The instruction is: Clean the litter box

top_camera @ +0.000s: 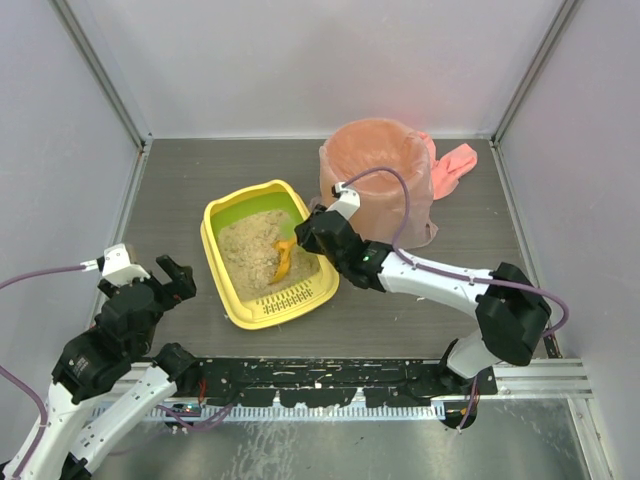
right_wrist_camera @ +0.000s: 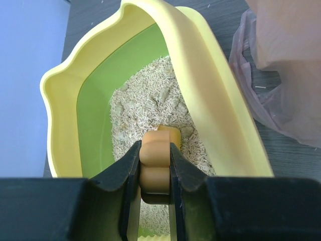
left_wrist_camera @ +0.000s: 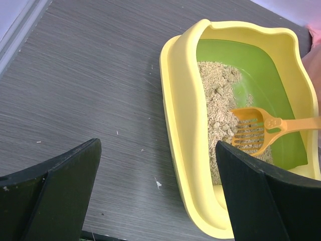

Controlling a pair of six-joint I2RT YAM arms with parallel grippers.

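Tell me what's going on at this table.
The right gripper is shut on the handle of an orange scoop, whose slotted head sits down in the beige litter inside the yellow litter box. The left gripper hangs open over the bare table to the left of the box and holds nothing. A round bin lined with a pink bag stands just behind and to the right of the box.

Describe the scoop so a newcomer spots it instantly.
Find the yellow litter box mid-table, left of the pink-lined bin. Inside, on the beige litter, is the small slotted scoop, handle pinched in the right claw: the only orange thing there.
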